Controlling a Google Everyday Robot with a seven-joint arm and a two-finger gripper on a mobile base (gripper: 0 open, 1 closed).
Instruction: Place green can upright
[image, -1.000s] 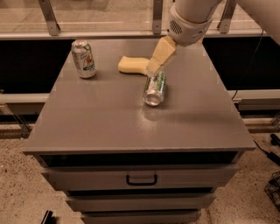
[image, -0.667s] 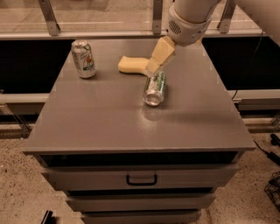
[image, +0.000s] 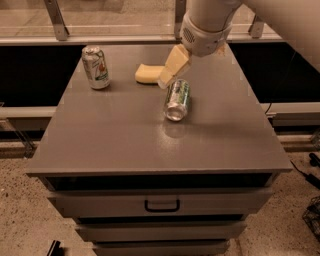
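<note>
The green can (image: 177, 99) lies on its side near the middle of the grey cabinet top (image: 115, 135), its silver end facing me. My gripper (image: 168, 79) hangs from the white arm at the can's far end, just above and behind it, pointing down and to the left. It holds nothing that I can see.
A silver-white can with a green-and-red label (image: 96, 67) stands upright at the back left. A pale yellow sponge-like block (image: 147, 73) lies just left of the gripper. A window ledge with rails runs behind the cabinet. Drawers with a handle (image: 162, 205) are below the front edge.
The arm and gripper have shifted slightly to the left. The green can and the other things have not moved.
</note>
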